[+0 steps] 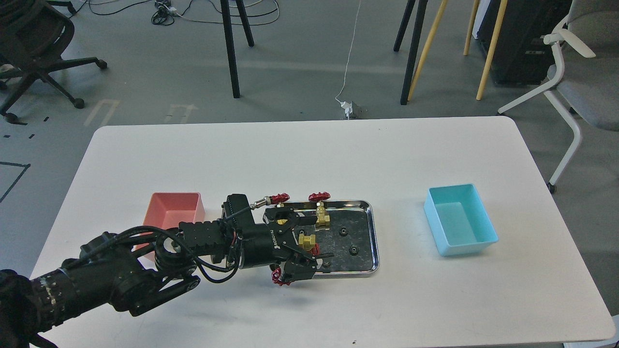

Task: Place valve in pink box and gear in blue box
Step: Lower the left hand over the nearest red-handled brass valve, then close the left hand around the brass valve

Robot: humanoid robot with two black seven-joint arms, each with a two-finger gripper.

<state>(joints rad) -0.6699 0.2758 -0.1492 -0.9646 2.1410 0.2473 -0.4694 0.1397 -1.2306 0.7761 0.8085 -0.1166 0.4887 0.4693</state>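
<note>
Sitting between the spread fingers of the left claw (309, 237), the valve (306, 240) is not yet being gripped; closing squarely on its brass body matters. The tray (373, 232) is lying beneath, the pink box (175, 209) behind.

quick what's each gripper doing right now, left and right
Left gripper: open, fingers spread around a small brass valve with a red handwheel over the shiny steel tray; no grip yet.
Right gripper: not in view.
</note>
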